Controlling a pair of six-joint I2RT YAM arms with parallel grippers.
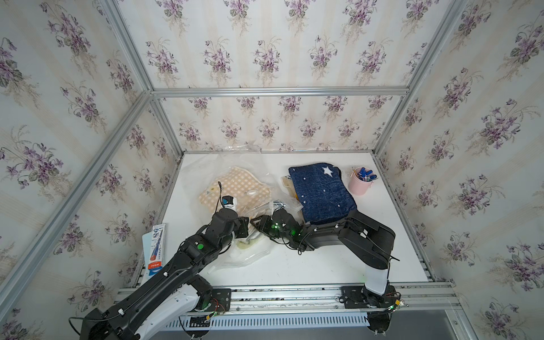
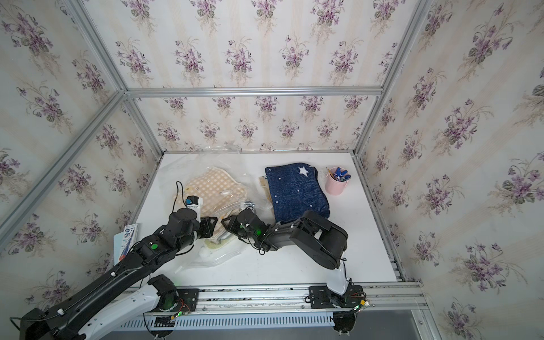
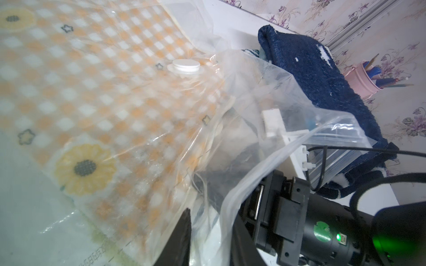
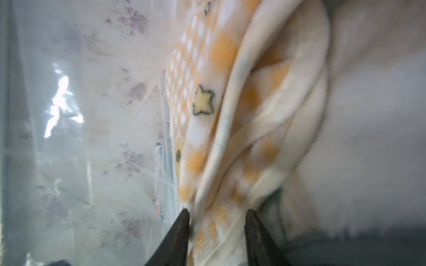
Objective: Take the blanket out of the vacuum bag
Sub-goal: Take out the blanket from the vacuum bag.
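Note:
The vacuum bag (image 1: pixel 200 167), clear crinkly plastic with a round white valve cap (image 1: pixel 252 192) (image 3: pixel 186 65), lies left of the table's middle. Inside it is the blanket (image 1: pixel 235 188) (image 3: pixel 92 92), orange-and-cream checks with sunflowers. At the bag's near mouth my left gripper (image 1: pixel 247 228) (image 3: pixel 212 221) is part open around a bunch of the bag's plastic edge. My right gripper (image 1: pixel 254 222) (image 4: pixel 217 211) reaches into the same mouth from the right. Its jaws stand open, with folds of the blanket (image 4: pixel 230 115) lying between the fingertips.
A folded navy cloth with white stars (image 1: pixel 323 191) lies right of the bag. Beyond it, near the right wall, stands a pink cup of pens (image 1: pixel 359 184). A blue-and-white packet (image 1: pixel 154 250) rests at the table's left edge. Loose clear plastic (image 1: pixel 250 256) spreads toward the front.

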